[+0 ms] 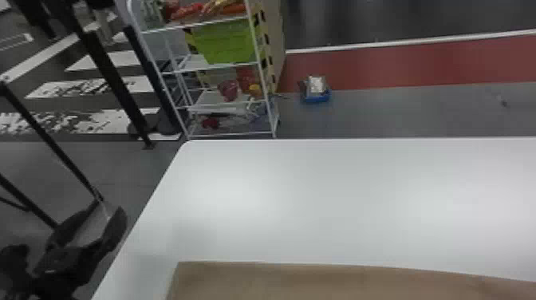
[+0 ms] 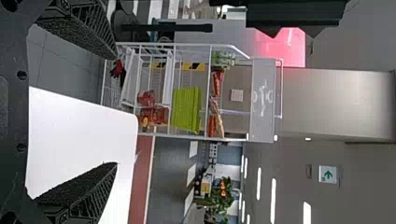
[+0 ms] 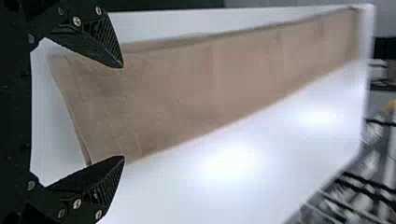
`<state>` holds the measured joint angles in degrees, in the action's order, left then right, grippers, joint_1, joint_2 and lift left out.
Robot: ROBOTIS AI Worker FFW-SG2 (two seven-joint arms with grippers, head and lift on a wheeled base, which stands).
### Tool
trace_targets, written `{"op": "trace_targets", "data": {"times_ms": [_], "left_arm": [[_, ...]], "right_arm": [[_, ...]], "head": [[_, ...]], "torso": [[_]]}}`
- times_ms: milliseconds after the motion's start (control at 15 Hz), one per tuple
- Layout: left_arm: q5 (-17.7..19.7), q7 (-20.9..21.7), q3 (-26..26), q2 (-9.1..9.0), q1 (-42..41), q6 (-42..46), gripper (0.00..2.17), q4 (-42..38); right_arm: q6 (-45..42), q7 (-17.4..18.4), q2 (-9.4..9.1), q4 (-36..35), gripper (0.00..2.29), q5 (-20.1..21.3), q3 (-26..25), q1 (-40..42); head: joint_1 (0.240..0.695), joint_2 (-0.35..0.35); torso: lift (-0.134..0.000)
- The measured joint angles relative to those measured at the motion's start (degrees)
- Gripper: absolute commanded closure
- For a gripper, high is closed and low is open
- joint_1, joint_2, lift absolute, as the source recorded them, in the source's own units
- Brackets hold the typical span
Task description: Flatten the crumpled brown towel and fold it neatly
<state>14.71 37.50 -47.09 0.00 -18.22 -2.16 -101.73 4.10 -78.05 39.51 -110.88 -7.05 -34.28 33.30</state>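
- The brown towel (image 1: 279,283) lies on the white table (image 1: 319,199), along its near side, in a long, flattened band with mild creases; the edge of a second layer shows along one long side.
- One short end of the towel reaches close to an edge of the table, and the left part of the band stops short of the table's left edge.
- The right gripper (image 3: 123,112) is at the table, facing the towel, its two ribbed black fingers spread wide and nothing held between them; whether a tip touches the cloth I cannot tell.
- The left gripper (image 2: 116,109) faces the table's far left corner, also spread wide and empty.
- Just beyond that corner of the table stands a white wire shelf rack (image 1: 223,103), with a lime-green bin (image 1: 225,42) on one tier and red packets (image 1: 187,11) on a higher one.
- Beyond the table's far edge, on the floor to the right of the rack, sits a small blue container (image 1: 317,97) with something pale on top.
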Motion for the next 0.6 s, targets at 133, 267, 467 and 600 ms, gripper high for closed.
{"op": "trace_targets", "data": {"times_ms": [133,267,467,600], "left_arm": [[0.11,3.53,-0.45,0.0,-0.1,-1.19,0.09,-1.05],[1.12,8.15,-1.56,0.0,-0.44,-8.91,0.09,-3.82],[3.6,14.83,-4.67,0.0,-1.03,-38.75,0.15,-10.68],[3.86,16.25,-7.64,0.0,-1.17,-56.28,0.15,-15.46]], "right_arm": [[6.92,0.0,-2.2,2.9,0.06,-9.96,-2.8,-3.59],[14.08,3.54,-4.21,5.53,0.05,-15.34,-4.47,-7.42],[21.66,12.54,-6.09,7.49,0.05,-17.32,-6.55,-12.23],[23.56,14.03,-6.18,8.05,0.05,-17.48,-8.31,-13.5]], "head": [[0.695,0.214],[0.695,0.172],[0.695,0.023],[0.695,-0.035]], "torso": [[-0.124],[-0.124],[-0.124],[-0.124]]}}
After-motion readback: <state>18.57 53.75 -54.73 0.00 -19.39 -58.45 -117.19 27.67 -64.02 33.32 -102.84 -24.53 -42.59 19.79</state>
